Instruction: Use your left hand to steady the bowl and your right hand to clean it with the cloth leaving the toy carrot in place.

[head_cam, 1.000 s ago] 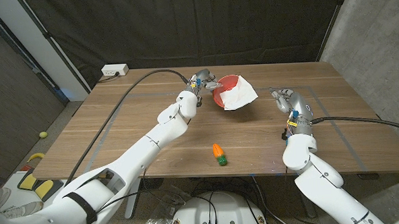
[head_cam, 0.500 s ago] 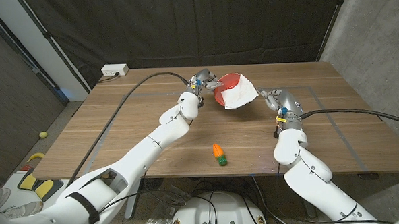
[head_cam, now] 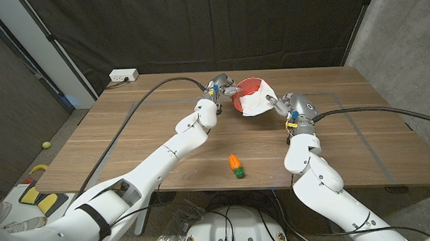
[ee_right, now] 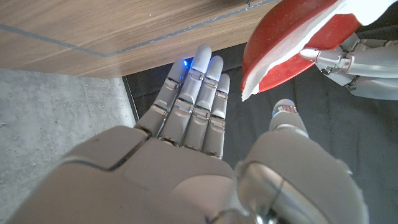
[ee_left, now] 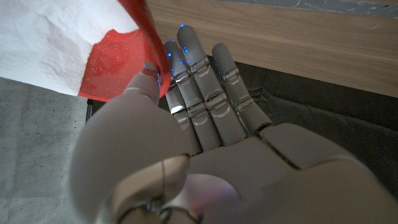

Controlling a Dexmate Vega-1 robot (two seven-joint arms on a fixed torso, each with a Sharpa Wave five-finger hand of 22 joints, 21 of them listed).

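The red bowl (head_cam: 244,90) is held tilted above the table's far middle, with a white cloth (head_cam: 258,102) draped over its near right rim. My left hand (head_cam: 220,87) holds the bowl's left rim. In the left wrist view the rim of the bowl (ee_left: 118,65) sits between thumb and straight fingers of that hand (ee_left: 205,143), beside the cloth (ee_left: 50,43). My right hand (head_cam: 282,101) is open, its fingers straight and reaching to the cloth's right edge. Its wrist view shows the hand (ee_right: 186,143) just short of the bowl (ee_right: 289,53). The toy carrot (head_cam: 235,165) lies near the front edge.
A white power strip (head_cam: 123,76) sits at the table's back left corner. A black cable (head_cam: 152,87) runs along my left arm. Thin blue tape lines (head_cam: 346,122) mark the right side of the wooden table (head_cam: 143,131).
My right hand has moved left across the table from the right side to the cloth's edge. The left hand, bowl and carrot have stayed put.
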